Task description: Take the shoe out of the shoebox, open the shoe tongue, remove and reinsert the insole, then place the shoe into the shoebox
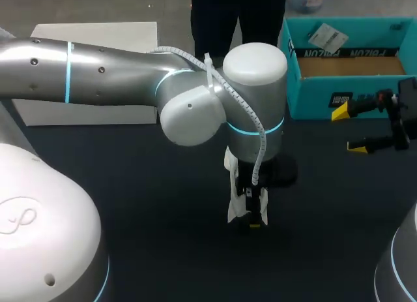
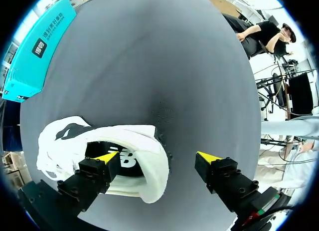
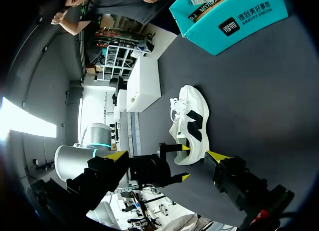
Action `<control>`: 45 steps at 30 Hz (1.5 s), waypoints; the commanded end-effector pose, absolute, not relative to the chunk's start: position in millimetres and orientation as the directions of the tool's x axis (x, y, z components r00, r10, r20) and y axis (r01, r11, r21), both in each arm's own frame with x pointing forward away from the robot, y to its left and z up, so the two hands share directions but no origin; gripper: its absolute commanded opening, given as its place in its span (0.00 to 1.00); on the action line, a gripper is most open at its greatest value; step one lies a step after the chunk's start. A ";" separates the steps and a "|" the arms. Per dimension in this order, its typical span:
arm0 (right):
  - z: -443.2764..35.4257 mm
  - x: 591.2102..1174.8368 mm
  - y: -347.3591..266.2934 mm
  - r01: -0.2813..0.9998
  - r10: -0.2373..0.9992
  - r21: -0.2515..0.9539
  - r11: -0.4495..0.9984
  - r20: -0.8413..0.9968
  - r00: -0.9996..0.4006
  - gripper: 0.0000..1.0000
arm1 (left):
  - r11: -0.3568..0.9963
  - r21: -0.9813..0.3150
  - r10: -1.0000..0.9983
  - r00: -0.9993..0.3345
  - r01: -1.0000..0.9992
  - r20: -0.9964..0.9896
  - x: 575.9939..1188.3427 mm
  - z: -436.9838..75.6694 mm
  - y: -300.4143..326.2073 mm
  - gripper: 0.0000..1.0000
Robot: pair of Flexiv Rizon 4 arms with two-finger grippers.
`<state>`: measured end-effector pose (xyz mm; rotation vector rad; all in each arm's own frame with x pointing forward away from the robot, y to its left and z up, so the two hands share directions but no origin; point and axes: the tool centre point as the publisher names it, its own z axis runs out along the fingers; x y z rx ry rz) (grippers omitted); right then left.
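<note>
Since the white fabric shoe with a black side mark (image 3: pixel 192 122) sits out of the box, opening upward on the dark table top (image 1: pixel 130 184) and well apart from the open teal cardboard shoebox (image 1: pixel 352 87), treat it as free to shift.

Handling, as a judgement: likely light. Upper soft, will fold under a pinch. Sole is the stiffer part. Insole probably thin, floppy foam. Best hold looks like the padded collar wall at the heel, or the tongue's edge for the opening step. Nothing pins the shoe down, so expect it to slide or tip when pulled.

Your left gripper (image 2: pixel 158 158): arm reaches in past mid-table, wrist pointing straight down over the shoe's heel end. Fingers spread. One yellow tip is inside the shoe's mouth, the other outside, clear of the collar, over bare table. Collar wall lies between them, not pinched.

Your right gripper (image 1: pixel 348 129): at the table's right side, just in front of the shoebox, fingers spread, holding nothing.
</note>
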<state>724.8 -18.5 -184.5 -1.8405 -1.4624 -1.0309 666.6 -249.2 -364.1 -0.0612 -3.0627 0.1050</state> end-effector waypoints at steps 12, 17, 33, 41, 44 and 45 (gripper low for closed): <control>-185.0 723.5 -17.7 0.969 0.535 0.031 -0.245 0.838 0.108 1.00 | 0.998 -0.063 0.020 -0.997 0.016 0.068 675.8 -399.9 -245.9 0.80; -185.0 723.5 -17.7 0.969 0.535 0.031 -0.245 0.838 0.108 1.00 | 0.999 -0.052 0.013 -0.997 0.009 0.076 677.2 -400.9 -245.4 0.00; -185.0 723.5 -17.7 0.969 0.535 0.031 -0.245 0.838 0.108 1.00 | 0.999 -0.002 0.046 -0.992 0.046 0.119 667.6 -361.2 -233.2 0.00; -185.0 723.5 -17.7 0.969 0.535 0.031 -0.245 0.838 0.108 1.00 | 0.997 -0.006 0.073 -0.982 0.073 0.174 669.4 -298.4 -230.4 0.00; -185.0 723.5 -17.7 0.969 0.535 0.031 -0.245 0.838 0.108 1.00 | 0.995 -0.018 0.097 -0.984 0.096 0.152 670.9 -271.3 -229.3 0.00; -185.0 723.5 -17.7 0.969 0.535 0.031 -0.245 0.838 0.108 1.00 | 0.995 -0.026 0.104 -0.983 0.101 0.154 671.4 -261.8 -229.2 0.00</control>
